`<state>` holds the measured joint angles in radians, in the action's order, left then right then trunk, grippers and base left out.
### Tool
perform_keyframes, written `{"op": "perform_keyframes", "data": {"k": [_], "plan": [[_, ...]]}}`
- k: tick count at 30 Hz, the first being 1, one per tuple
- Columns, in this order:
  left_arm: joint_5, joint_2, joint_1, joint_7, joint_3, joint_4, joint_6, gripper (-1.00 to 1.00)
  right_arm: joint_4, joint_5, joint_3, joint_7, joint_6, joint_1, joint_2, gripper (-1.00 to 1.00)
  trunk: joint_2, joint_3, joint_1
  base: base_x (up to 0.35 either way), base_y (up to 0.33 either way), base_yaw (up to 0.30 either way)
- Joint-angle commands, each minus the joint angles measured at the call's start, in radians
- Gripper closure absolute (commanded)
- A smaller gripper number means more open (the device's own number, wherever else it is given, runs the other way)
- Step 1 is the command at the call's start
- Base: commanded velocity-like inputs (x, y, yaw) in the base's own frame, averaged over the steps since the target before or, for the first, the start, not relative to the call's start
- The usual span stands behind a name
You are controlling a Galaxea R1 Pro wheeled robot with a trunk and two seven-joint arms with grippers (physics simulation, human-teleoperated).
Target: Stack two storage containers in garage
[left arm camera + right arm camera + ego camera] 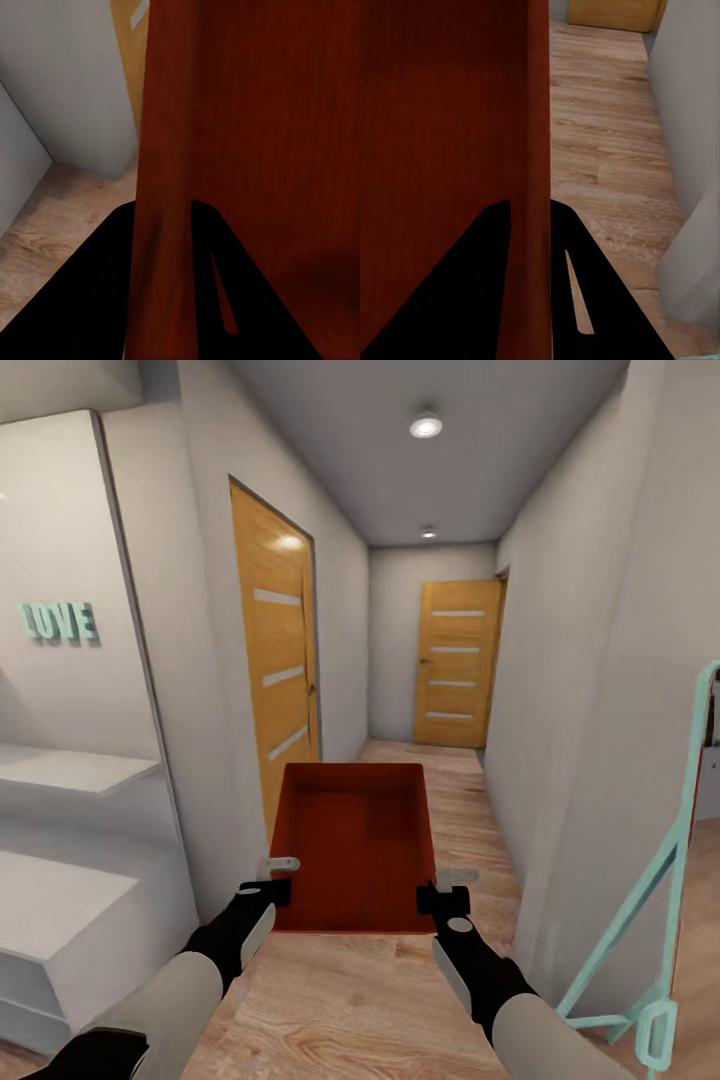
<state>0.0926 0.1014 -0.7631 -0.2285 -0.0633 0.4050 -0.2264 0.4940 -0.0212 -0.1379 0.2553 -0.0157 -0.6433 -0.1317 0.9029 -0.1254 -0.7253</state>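
While both black fingers sets clamp its side walls, left gripper (pixel 283 878) and right gripper (pixel 442 888) hold the smooth red-orange rectangular open-top bin (pixel 352 850) above light wood plank floor (pixel 330 1000). Narrow white-walled hallway runs ahead past orange panelled doors (pixel 458 662); teal "LOVE" letters (pixel 59 621) sit left.

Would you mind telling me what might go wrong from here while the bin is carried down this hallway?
The bin hangs between the left pincer and right pincer, each pinching only a thin side wall; a jolt could slip it loose. The walls stand close, so a swing might knock it against the near orange door.
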Motion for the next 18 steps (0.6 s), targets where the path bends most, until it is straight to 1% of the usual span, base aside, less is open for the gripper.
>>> {"op": "perform_keyframes", "data": {"k": [1,4,6,18], "plan": [[-0.019,-0.006,-0.001,-0.010,0.004,0.006,0.016,1.00,-0.003,-0.011,0.036,0.062,-0.003,-0.001,0.002,1.00,0.001,-0.001,-0.001,0.323,0.001,0.000],[-0.019,-0.007,-0.001,-0.010,0.003,0.006,0.016,1.00,-0.002,-0.011,0.035,0.062,-0.002,-0.001,0.002,1.00,0.001,-0.001,-0.001,0.323,0.001,-0.057],[-0.019,-0.007,-0.001,-0.010,0.004,0.005,0.016,1.00,-0.003,-0.011,0.035,0.062,-0.001,-0.001,0.002,1.00,0.001,-0.001,-0.001,0.323,0.000,-0.185],[-0.019,-0.008,-0.001,-0.011,0.005,0.005,0.016,1.00,-0.003,-0.011,0.035,0.062,-0.001,-0.001,0.002,1.00,0.001,-0.001,-0.001,0.324,0.000,-0.276]]}}
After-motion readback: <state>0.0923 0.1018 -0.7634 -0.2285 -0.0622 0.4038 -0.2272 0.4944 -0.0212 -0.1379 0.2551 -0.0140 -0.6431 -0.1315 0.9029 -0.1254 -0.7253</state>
